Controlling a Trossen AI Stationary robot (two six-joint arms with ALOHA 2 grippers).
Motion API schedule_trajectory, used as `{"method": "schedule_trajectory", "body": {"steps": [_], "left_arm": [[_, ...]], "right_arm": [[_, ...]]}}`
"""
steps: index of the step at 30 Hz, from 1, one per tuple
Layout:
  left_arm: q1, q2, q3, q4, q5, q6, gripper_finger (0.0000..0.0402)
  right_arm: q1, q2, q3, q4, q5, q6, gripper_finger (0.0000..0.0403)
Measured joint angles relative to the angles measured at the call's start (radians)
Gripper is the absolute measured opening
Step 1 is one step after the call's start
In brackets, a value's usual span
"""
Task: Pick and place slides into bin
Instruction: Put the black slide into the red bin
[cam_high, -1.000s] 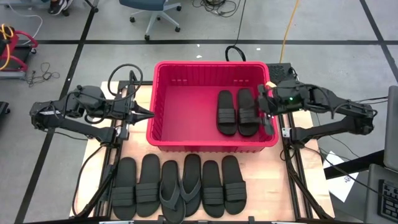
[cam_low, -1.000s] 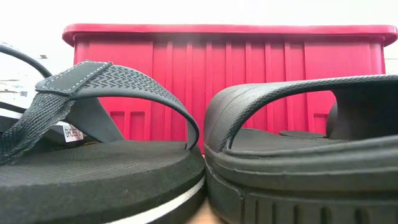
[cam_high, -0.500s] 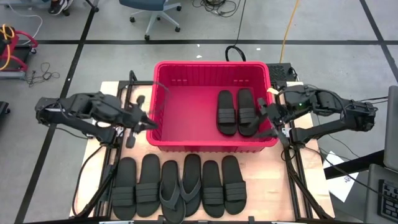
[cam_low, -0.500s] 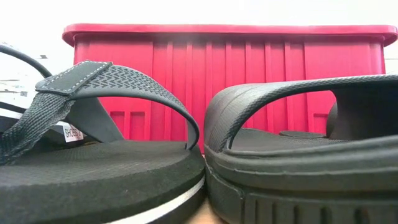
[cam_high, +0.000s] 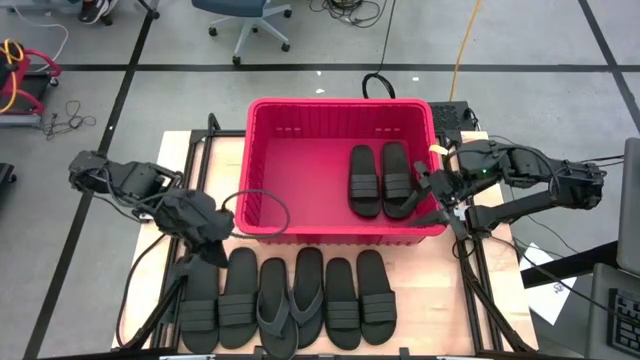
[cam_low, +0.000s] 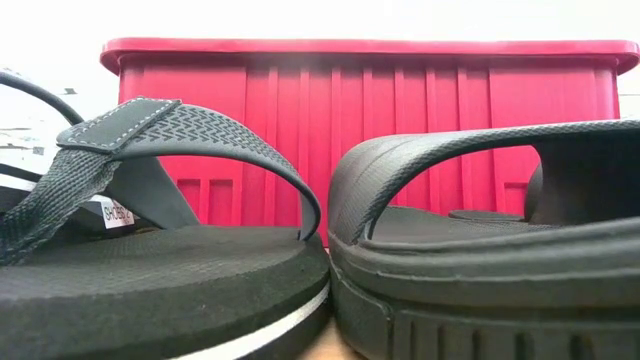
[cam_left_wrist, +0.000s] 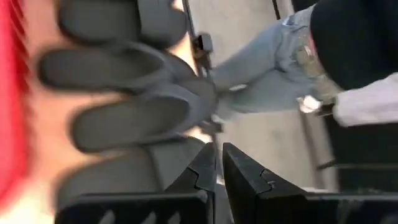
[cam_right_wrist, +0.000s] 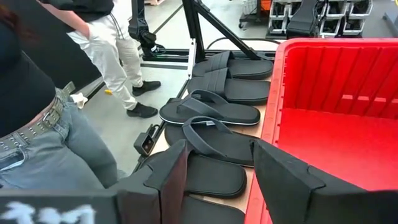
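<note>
The red bin (cam_high: 300, 160) stands mid-table with two black slides (cam_high: 381, 180) lying flat inside at its right. Several more black slides (cam_high: 290, 300) lie side by side on the table along its near edge, two of them with thong straps (cam_high: 290, 305). My left gripper (cam_high: 212, 250) is slightly open and empty, just above the far ends of the leftmost slides. In the left wrist view its fingers (cam_left_wrist: 219, 165) point past the blurred slides (cam_left_wrist: 130, 118), toward the floor beyond the table's edge. My right gripper (cam_right_wrist: 217, 177) is open and empty at the bin's right wall (cam_high: 437, 195).
A person in jeans (cam_right_wrist: 37, 137) stands beside the table and also shows in the left wrist view (cam_left_wrist: 273, 62). The low view shows a thong slide (cam_low: 150, 260) and a strapped slide (cam_low: 480, 260) before the bin's near wall (cam_low: 370, 120). Bare wood (cam_high: 225, 150) lies left of the bin.
My left arm has swung from the bin's left wall toward the table's near edge and turned down over the leftmost slides. My right gripper has drawn back from the slides in the bin toward the bin's near right corner, then held still.
</note>
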Motion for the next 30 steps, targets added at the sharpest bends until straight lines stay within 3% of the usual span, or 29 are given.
{"method": "schedule_trajectory", "body": {"steps": [5, 13, 17, 24, 30], "left_arm": [[-0.020, 0.025, 0.000, 0.008, -0.013, -0.234, 0.0026], [-0.079, 0.074, 0.000, 0.006, -0.009, -0.342, 0.0029], [-0.097, 0.105, 0.000, 0.006, -0.004, -0.369, 0.0056], [-0.125, 0.177, -0.001, -0.051, -0.014, -0.228, 0.0111], [-0.171, 0.244, -0.007, -0.058, -0.045, -0.074, 0.0122]], "right_arm": [[0.000, -0.005, 0.000, 0.000, -0.056, 0.000, 0.0173], [0.000, -0.004, 0.000, 0.000, -0.103, -0.001, 0.0169], [0.000, -0.004, 0.000, 0.000, -0.102, -0.001, 0.0169], [0.000, -0.004, 0.000, 0.000, -0.102, -0.001, 0.0167], [0.000, -0.004, 0.000, 0.000, -0.101, -0.001, 0.0168]]}}
